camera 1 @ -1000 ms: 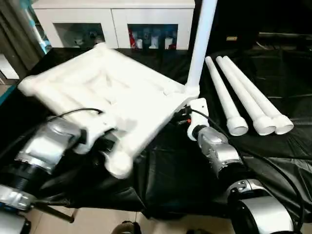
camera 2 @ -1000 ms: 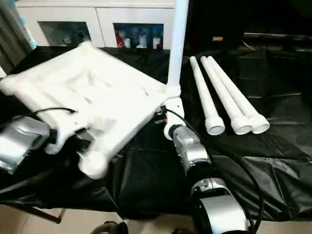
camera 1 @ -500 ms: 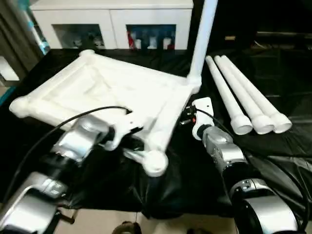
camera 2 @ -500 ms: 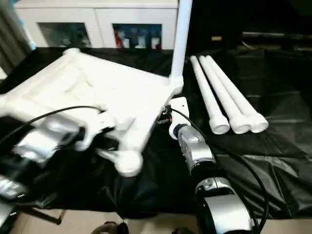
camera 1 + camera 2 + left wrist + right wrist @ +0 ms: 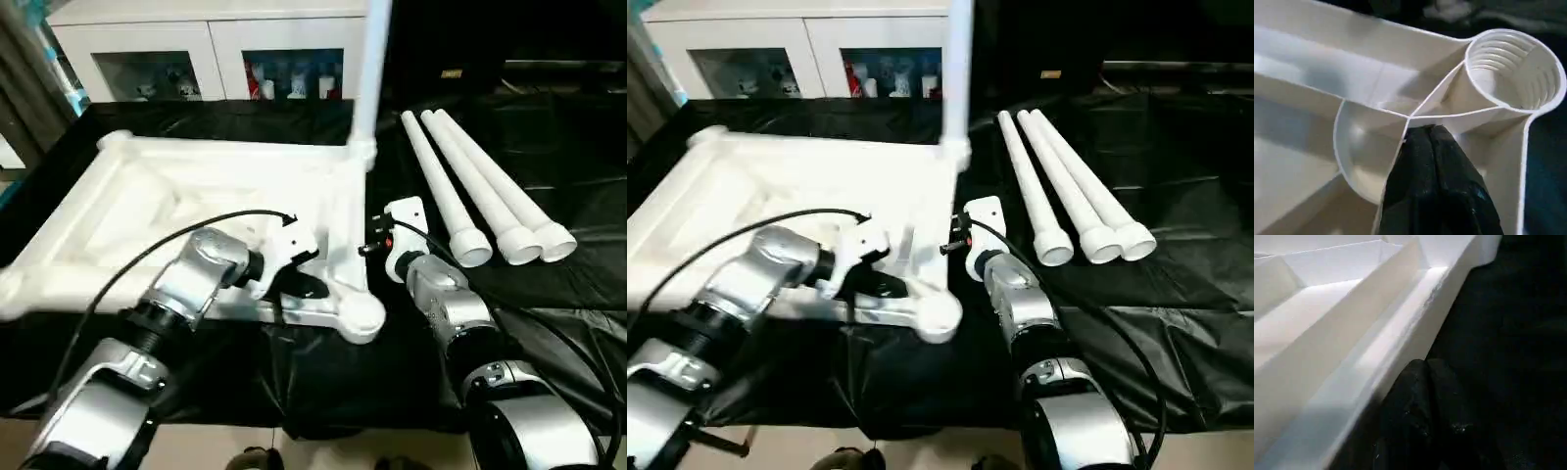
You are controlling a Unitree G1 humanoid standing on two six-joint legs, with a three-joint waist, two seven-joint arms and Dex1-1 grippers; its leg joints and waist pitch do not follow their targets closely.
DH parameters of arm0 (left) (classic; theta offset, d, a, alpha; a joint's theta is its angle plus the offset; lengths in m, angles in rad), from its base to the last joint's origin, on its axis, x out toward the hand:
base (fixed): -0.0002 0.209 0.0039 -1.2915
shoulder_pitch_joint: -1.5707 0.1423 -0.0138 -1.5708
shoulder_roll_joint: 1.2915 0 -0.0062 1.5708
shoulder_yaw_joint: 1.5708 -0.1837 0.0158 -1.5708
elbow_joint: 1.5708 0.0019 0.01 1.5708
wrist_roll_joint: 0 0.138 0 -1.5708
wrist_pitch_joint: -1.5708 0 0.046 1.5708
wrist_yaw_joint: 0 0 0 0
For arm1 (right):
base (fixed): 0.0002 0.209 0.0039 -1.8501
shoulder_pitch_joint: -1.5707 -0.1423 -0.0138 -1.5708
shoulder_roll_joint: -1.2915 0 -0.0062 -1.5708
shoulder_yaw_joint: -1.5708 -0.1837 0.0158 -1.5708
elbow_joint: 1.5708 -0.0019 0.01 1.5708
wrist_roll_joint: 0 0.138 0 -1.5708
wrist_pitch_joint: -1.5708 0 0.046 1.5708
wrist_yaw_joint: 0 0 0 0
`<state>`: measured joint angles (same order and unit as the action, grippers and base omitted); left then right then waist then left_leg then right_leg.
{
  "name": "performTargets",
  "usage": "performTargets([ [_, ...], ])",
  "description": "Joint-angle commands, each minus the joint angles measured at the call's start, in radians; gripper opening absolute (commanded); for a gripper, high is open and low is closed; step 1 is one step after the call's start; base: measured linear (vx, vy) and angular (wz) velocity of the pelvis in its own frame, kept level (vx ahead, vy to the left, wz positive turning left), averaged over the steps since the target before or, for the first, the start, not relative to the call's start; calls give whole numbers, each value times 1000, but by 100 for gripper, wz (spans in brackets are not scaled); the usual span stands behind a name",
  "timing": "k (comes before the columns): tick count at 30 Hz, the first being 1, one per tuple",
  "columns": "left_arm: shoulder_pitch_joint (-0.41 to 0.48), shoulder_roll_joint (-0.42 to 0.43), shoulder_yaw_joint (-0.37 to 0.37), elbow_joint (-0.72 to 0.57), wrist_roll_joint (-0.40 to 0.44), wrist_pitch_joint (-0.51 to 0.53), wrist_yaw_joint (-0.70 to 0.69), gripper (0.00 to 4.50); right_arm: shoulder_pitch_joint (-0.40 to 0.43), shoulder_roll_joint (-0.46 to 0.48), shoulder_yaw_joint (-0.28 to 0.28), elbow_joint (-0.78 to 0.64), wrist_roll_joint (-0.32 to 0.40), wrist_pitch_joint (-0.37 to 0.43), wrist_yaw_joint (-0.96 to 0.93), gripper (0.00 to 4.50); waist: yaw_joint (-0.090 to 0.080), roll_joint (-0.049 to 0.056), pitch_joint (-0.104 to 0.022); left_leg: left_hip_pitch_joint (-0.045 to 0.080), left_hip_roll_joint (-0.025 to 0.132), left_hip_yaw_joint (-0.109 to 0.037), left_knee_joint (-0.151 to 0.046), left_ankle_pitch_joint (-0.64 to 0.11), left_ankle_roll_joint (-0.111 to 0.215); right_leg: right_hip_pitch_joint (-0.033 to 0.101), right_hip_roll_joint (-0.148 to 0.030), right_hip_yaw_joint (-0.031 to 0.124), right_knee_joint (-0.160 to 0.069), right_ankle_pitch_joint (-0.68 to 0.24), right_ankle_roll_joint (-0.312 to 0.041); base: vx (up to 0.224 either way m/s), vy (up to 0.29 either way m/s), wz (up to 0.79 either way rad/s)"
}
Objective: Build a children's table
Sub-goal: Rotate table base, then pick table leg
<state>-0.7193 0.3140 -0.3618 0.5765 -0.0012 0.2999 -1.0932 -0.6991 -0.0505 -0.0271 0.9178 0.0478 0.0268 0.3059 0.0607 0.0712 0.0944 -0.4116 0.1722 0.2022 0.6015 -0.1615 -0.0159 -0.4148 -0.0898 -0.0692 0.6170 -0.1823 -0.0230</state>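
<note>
Across the left half of the head view, the white table top (image 5: 196, 196) lies ribbed side up on the black cloth (image 5: 549, 313), one leg (image 5: 370, 69) standing upright in its far right corner socket. Three loose legs (image 5: 460, 191) lie side by side at the upper right. The left gripper (image 5: 1422, 134) has its fingers pressed together on a thin rib beside the empty near corner socket (image 5: 1513, 73). The right gripper (image 5: 1422, 369), fingers together, rests at the top's right edge.

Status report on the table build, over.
Left gripper shut on a table top rib by the near socket. Right gripper shut beside its edge. One leg fitted, three legs loose.
</note>
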Motion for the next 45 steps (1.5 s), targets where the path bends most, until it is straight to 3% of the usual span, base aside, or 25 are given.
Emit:
performTargets([
  [1, -53, 2, 35, 41, 33, -61, 93, 0, -6, 35, 44, -2, -9, -9, 39, 14, 7, 0, -98, 31, 52, -32, -65, -179, 59, 62, -67, 41, -56, -38, -282, 0, 0, 0],
  [6, -112, 24, 38, 182, 119, -133, 291, 0, -7, 27, 43, -10, -16, -15, 33, 14, 4, 2, -98, 32, 52, -35, -66, -196, 53, 61, -66, 41, -59, -62, -264, 0, 0, 0],
  [12, -137, 62, 28, 260, 161, -157, 345, 0, 4, -8, 32, -79, -27, -17, 8, 14, 9, 3, -103, 34, 53, -35, -62, -153, 67, 60, -66, 41, -51, -4, -272, 0, 0, 0],
  [13, -135, 71, 29, 260, 160, -170, 333, 0, -2, -23, 18, -102, -27, -14, -17, 14, 11, 11, -103, 36, 53, -34, -62, -149, 67, 58, -64, 40, -52, 5, -272, 0, 0, 0],
  [14, -135, 71, 29, 260, 160, -170, 333, 0, -2, -23, 18, -102, -27, -14, -17, 14, 12, 9, -104, 36, 53, -34, -61, -145, 65, 59, -64, 40, -49, 12, -273, 0, 0, 0],
  [19, -95, 83, 57, 179, 91, -203, 204, 0, -30, -67, 7, -176, -63, 70, -100, 14, 30, 9, -101, 39, 55, -33, -64, -169, 38, 56, -66, 42, -50, -25, -280, 0, 0, 0],
  [20, -59, 88, 76, 100, 42, -198, 151, 0, -55, -84, -26, -221, 21, 168, 4, 14, 34, 5, -99, 37, 56, -32, -64, -178, 43, 62, -66, 42, -48, -19, -284, 0, 0, 0],
  [21, -48, 88, 85, 75, 24, -200, 144, 0, -62, -89, -44, -241, 53, 190, 26, 14, 35, 6, -99, 35, 57, -31, -64, -179, 46, 61, -68, 42, -48, -18, -284, 0, 0, 0],
  [22, -48, 88, 85, 75, 24, -200, 144, 0, -62, -89, -44, -241, 53, 190, 26, 36, 36, 7, -101, 36, 58, -30, -63, -174, 50, 58, -65, 42, -46, -12, -279, 0, 0, 0],
  [23, -42, 85, 96, 61, 11, -196, 149, 0, -73, -97, -51, -245, 49, 202, 6, 45, 33, 1, -98, 34, 57, -29, -64, -173, 51, 55, -63, 42, -47, -14, -275, 0, 0, 0],
  [24, -28, 74, 147, 1, -49, -96, 159, 21, -127, -124, -62, -206, 35, 234, -42, 45, 31, 3, -98, 36, 54, -29, -64, -178, 44, 55, -64, 42, -48, -31, -270, 0, 0, 0],
  [25, -19, 72, 170, -34, -73, -49, 159, 33, -156, -138, -69, -182, 28, 254, -66, 50, 28, -4, -98, 37, 53, -30, -64, -162, 33, 56, -66, 43, -45, -37, -283, 0, 0, 0],
  [28, 9, 85, 183, -109, -95, 10, 140, 50, -216, -158, -84, -101, 23, 280, -97, 82, 25, -1, -90, 38, 50, -27, -65, -205, 6, 51, -65, 45, -58, -139, -267, 0, 0, 0],
  [29, 19, 90, 187, -136, -101, 27, 138, 58, -238, -166, -87, -68, 19, 289, -104, 87, 26, -1, -87, 38, 50, -27, -66, -212, 3, 50, -64, 46, -61, -152, -258, 0, 0, 0],
  [30, 35, 97, 192, -180, -113, 60, 132, 68, -267, -178, -83, -29, 11, 312, -107, 89, 23, -9, -85, 37, 50, -28, -66, -210, 3, 51, -64, 47, -59, -156, -250, 0, 0, 0],
  [31, 46, 102, 196, -213, -123, 83, 126, 78, -289, -187, -79, -2, 3, 322, -110, 99, 23, -5, -86, 39, 52, -27, -67, -201, 4, 49, -64, 46, -59, -150, -252, 0, 0, 0],
  [32, 58, 111, 200, -250, -133, 114, 122, 92, -316, -196, -73, 31, -5, 337, -112, 123, 20, -19, -77, 34, 49, -25, -69, -195, 12, 47, -60, 47, -64, -145, -247, 0, 0, 0],
  [33, 58, 111, 200, -250, -133, 114, 122, 92, -316, -196, -73, 31, -5, 337, -112, 123, 21, -14, -82, 33, 50, -28, -65, -183, 12, 51, -63, 47, -55, -133, -252, 0, 0, 0],
  [35, 81, 138, 196, -318, -152, 171, 102, 100, -364, -212, -65, 93, -22, 358, -129, 132, 19, -11, -82, 33, 50, -26, -65, -161, 22, 47, -60, 45, -56, -122, -257, 0, 0, 0],
  [36, 94, 154, 194, -356, -161, 201, 93, 116, -387, -219, -64, 125, -25, 374, -136, 143, 19, -15, -74, 32, 48, -24, -66, -164, 30, 43, -57, 46, -59, -120, -251, 0, 0, 0],
  [38, 113, 173, 192, -415, -177, 259, 89, 130, -416, -227, -68, 167, -19, 401, -144, 162, 20, -13, -77, 31, 51, -27, -65, -146, 34, 46, -58, 45, -49, -99, -260, 0, 0, 0],
  [40, 141, 199, 191, -507, -205, 339, 75, 135, -449, -237, -71, 225, -21, 421, -142, 167, 19, -15, -68, 28, 50, -24, -65, -140, 48, 39, -55, 45, -53, -93, -257, 0, 0, 0],
  [41, 142, 200, 191, -508, -206, 341, 74, 161, -450, -238, -71, 226, -21, 422, -142, 187, 20, -12, -71, 31, 51, -25, -64, -140, 45, 41, -56, 44, -50, -92, -259, 0, 0, 0],
  [42, 155, 214, 190, -547, -218, 369, 65, 161, -461, -242, -74, 246, -23, 428, -139, 187, 19, -18, -61, 28, 50, -23, -68, -151, 46, 36, -53, 45, -56, -106, -255, 0, 0, 0],
  [45, 182, 235, 196, -613, -234, 419, 63, 189, -485, -250, -80, 292, -28, 438, -139, 217, 18, -13, -57, 33, 52, -25, -71, -192, 22, 35, -54, 46, -57, -144, -250, 0, 0, 0],
])
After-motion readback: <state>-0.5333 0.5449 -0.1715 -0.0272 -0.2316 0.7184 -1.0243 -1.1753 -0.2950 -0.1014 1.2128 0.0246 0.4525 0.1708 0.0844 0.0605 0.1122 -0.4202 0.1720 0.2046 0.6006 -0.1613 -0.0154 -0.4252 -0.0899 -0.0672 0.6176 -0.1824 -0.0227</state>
